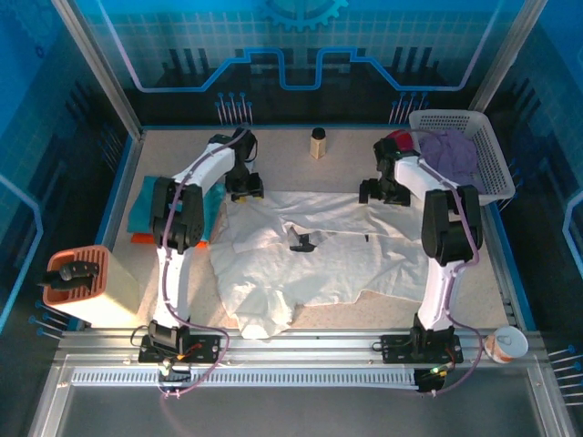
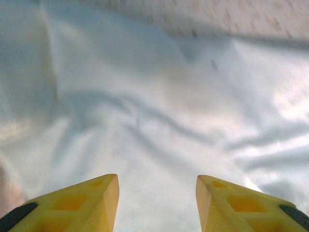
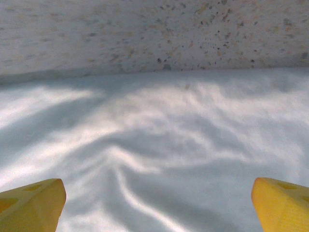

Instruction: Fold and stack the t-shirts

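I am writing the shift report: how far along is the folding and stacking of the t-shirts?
Seemingly done: the teal shirt and the orange shirt lie in a compact pile on the left. In hand: the white shirt is spread out, wrinkled and unfolded. The left gripper and the right gripper hover open at its far edge, holding nothing. Left: fold it and stack it.
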Action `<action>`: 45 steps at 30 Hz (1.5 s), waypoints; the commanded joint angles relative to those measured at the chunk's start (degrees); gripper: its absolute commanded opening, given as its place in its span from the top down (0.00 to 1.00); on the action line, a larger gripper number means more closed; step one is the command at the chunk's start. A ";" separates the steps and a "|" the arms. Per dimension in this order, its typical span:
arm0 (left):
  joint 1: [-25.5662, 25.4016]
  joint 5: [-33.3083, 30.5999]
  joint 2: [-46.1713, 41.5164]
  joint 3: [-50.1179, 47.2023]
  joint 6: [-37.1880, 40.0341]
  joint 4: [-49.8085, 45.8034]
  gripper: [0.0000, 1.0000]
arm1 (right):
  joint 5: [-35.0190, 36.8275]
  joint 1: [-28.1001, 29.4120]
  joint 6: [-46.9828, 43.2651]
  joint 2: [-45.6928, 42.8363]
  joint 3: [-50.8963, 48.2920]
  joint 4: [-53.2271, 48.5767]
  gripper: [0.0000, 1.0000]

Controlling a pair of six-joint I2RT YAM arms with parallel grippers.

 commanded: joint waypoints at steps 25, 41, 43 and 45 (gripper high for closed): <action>-31.66 3.30 -65.26 -60.86 -41.43 -2.57 0.54 | -14.59 0.81 8.60 -36.19 -35.94 12.40 0.00; -48.35 -0.07 -68.28 -77.44 -65.27 18.04 0.62 | -14.24 0.52 9.34 -38.35 -37.31 9.75 0.00; -48.42 -0.67 -67.63 -77.56 -65.12 18.35 0.63 | -14.24 0.50 9.54 -38.87 -37.98 9.73 0.00; -48.42 -1.11 -67.23 -78.06 -65.18 19.11 0.65 | -14.24 0.33 9.76 -39.16 -38.64 9.87 0.00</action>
